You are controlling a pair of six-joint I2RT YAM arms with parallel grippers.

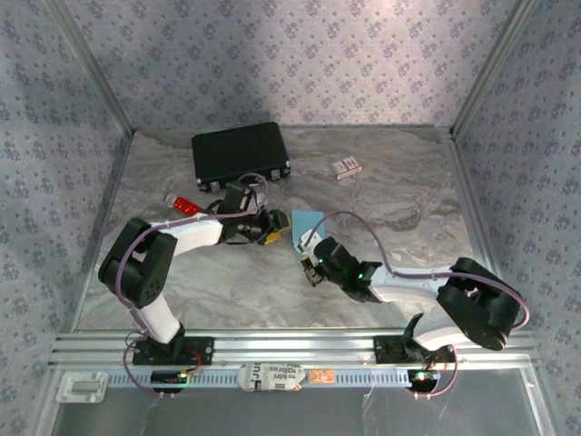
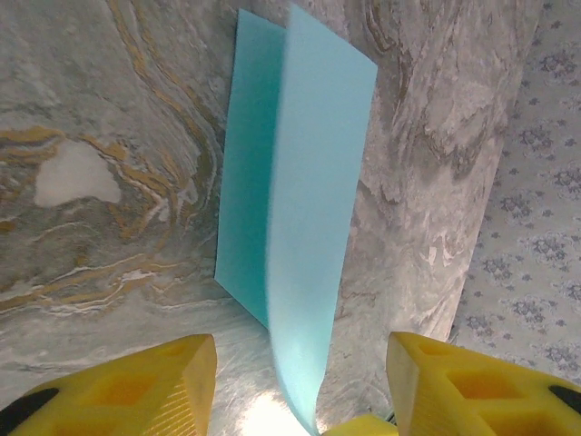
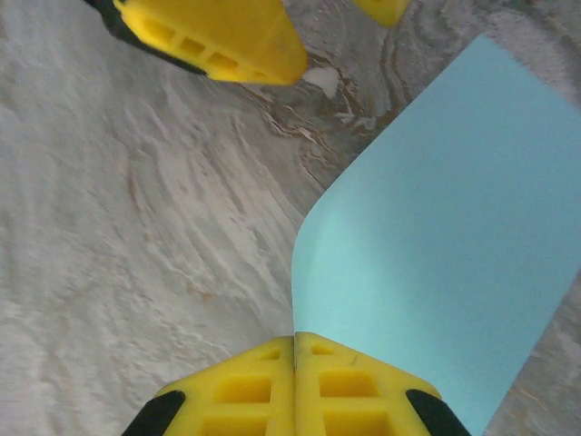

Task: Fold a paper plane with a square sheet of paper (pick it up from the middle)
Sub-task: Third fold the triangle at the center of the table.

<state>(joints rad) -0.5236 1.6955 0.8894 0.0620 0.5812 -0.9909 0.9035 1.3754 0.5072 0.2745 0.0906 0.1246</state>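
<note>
The square sheet of paper (image 3: 454, 209) hangs bent above the marble table (image 1: 381, 195), with no sharp crease visible. The right gripper (image 3: 295, 350) pinches one edge shut, and the left gripper (image 2: 300, 359) stands parted just short of the paper. The folding looks barely begun, with every crease of the plane yet to make.

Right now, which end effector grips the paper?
The right end effector: its jaws are shut on the paper. The left end effector stands open beside it.

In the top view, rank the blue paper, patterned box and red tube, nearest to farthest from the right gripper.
1. Square sheet of paper, pinched in the right gripper.
2. Patterned card box, farther back, slightly right.
3. Red tube, far left.
</note>
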